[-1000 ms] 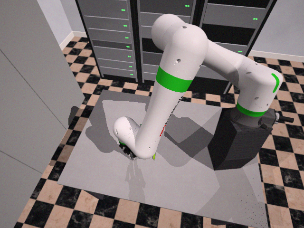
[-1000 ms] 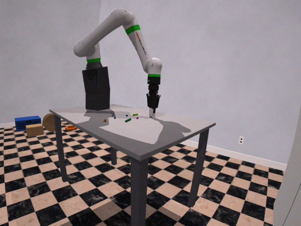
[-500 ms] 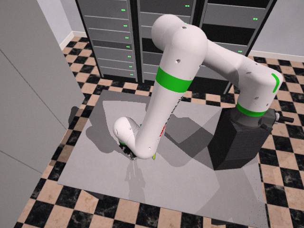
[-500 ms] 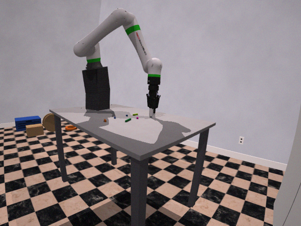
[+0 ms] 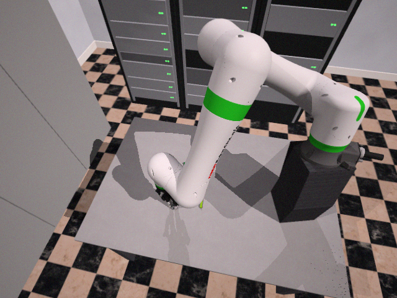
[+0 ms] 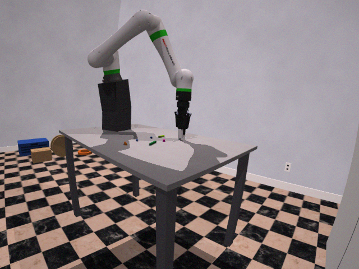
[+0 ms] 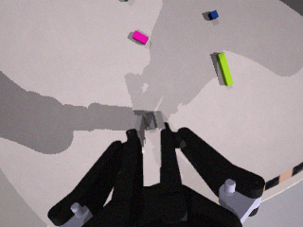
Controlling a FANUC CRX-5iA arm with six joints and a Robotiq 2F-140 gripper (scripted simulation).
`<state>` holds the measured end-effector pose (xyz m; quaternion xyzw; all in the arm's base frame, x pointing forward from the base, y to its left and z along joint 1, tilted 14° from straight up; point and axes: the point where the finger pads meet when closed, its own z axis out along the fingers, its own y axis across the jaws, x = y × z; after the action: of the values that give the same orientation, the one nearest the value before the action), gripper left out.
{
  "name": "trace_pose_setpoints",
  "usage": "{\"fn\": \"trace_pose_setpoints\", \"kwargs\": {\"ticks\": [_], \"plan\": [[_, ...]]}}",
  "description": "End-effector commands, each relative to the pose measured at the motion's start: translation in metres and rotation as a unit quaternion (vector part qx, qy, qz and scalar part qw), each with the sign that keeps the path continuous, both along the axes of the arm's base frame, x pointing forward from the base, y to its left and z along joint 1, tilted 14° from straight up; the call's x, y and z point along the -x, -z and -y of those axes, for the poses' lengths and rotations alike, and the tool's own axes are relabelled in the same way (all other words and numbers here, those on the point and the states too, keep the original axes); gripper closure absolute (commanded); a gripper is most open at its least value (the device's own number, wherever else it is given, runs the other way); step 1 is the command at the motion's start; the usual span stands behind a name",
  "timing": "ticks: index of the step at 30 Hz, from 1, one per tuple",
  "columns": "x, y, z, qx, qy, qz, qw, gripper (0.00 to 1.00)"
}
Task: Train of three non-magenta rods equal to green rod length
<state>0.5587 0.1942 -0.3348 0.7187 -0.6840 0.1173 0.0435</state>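
Low at the table [image 5: 115,221] [image 6: 139,165] [image 7: 62,71], the gripper [image 5: 173,207] [image 6: 181,136] [image 7: 151,121], near the magenta rod [image 6: 164,140] [image 7: 140,37].

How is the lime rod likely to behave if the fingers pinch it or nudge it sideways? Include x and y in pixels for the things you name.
The lime rod [image 5: 201,203] [image 6: 161,136] [image 7: 224,69] looks straight and solid, so it should stay stiff when pinched. Its flat faces and square edges suggest it would slide rather than roll. Being long and low on the table [image 6: 139,166], it seems unlikely to tip, though an off-centre nudge might swivel it.

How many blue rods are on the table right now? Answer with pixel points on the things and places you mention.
2 in view: one blue rod [image 6: 151,137] [image 7: 213,15] near the lime rod [image 5: 201,204] [image 6: 161,136] [image 7: 224,69], another [image 6: 137,140] nearer the orange rod [image 6: 125,143]. More may be hidden behind the gripper [image 5: 173,207] [image 6: 181,138] [image 7: 151,127].
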Motion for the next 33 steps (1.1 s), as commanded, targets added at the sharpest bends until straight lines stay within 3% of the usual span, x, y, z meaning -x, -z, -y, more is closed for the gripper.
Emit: {"fn": "trace_pose_setpoints", "kwargs": {"ticks": [1, 9, 10, 33], "plan": [[-0.0002, -0.0001, -0.0001, 0.000, 0.000, 0.000, 1.000, 0.85], [-0.0002, -0.0001, -0.0001, 0.000, 0.000, 0.000, 1.000, 0.85], [-0.0002, -0.0001, -0.0001, 0.000, 0.000, 0.000, 1.000, 0.97], [-0.0002, -0.0001, -0.0001, 0.000, 0.000, 0.000, 1.000, 0.97]]}}
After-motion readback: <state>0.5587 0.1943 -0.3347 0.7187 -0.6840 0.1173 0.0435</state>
